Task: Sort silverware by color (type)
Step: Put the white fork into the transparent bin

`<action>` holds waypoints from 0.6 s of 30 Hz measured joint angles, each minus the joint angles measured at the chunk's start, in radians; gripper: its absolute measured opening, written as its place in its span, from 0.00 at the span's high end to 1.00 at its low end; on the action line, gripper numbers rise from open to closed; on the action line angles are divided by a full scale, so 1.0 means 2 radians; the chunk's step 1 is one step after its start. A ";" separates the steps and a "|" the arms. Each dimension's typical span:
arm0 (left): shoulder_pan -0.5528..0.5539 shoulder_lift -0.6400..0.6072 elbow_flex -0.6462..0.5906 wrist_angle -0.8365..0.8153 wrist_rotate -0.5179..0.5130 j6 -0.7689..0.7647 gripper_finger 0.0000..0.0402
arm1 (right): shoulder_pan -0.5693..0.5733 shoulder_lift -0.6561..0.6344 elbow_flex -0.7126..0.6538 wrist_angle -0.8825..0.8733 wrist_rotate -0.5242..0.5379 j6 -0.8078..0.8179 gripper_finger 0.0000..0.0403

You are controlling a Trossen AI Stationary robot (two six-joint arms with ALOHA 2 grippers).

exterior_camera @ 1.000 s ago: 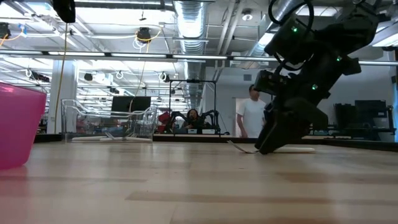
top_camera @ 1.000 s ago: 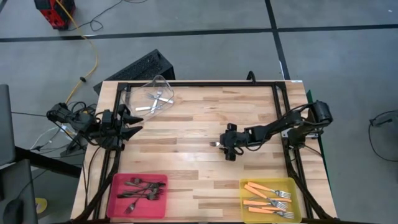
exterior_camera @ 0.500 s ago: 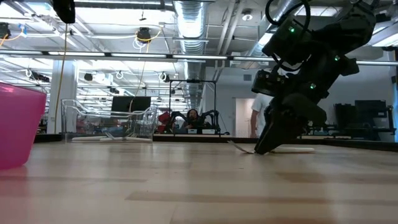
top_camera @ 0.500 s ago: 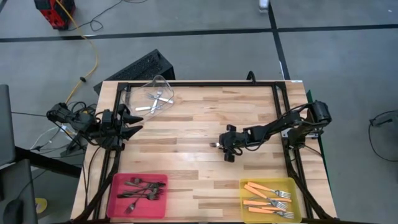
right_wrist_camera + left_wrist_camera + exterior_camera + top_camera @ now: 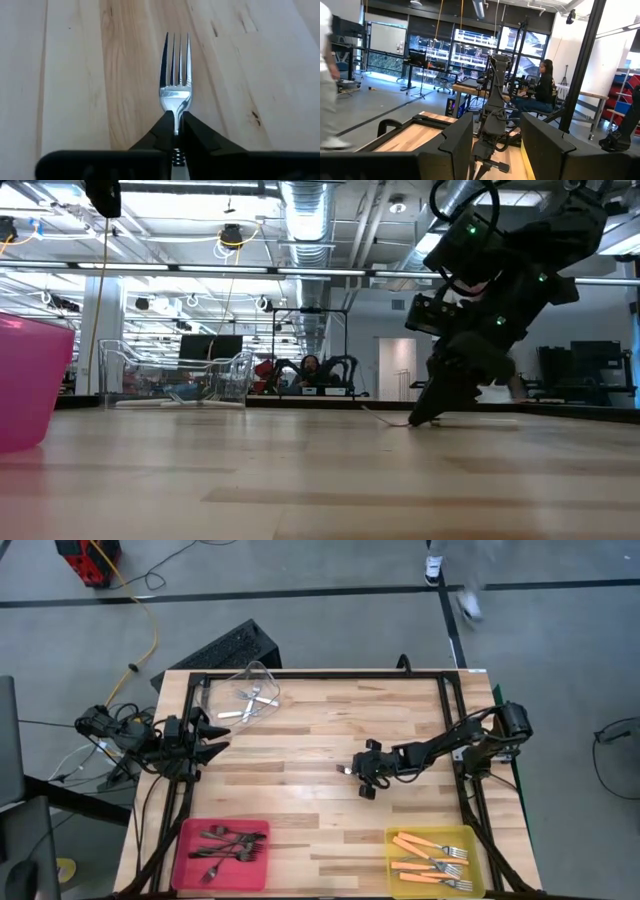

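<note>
- We see the right gripper (image 5: 357,771) low over the middle of the pale, grain-streaked wooden table (image 5: 320,740), its dark wedge-shaped fingers (image 5: 162,131) pinched onto the neck of a shiny silver fork (image 5: 175,87).
- The fork's four slim tines point away from the gripper, and its polished head hangs just over the planks; in the low view it slants up from the tabletop (image 5: 395,420).
- The left gripper (image 5: 212,740) waits at the table's left edge with its blocky black fingers (image 5: 455,140) spread apart.
- The clear, glossy plastic bin (image 5: 243,695) at the far left holds other silver forks (image 5: 252,700).
- The pink bin (image 5: 222,854) at the near left holds tangled dark forks (image 5: 225,842).
- The yellow bin (image 5: 433,862) at the near right holds orange-handled forks (image 5: 430,858).
</note>
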 joint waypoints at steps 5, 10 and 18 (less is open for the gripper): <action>0.000 0.000 0.000 0.000 0.000 0.000 0.62 | 0.000 0.002 0.000 0.058 0.004 -0.011 0.88; 0.000 0.000 0.000 0.000 0.000 0.000 0.62 | -0.001 0.005 0.032 0.065 0.004 -0.017 0.86; 0.000 0.000 0.000 0.000 -0.002 0.000 0.62 | -0.001 0.003 0.093 0.085 0.003 -0.053 0.93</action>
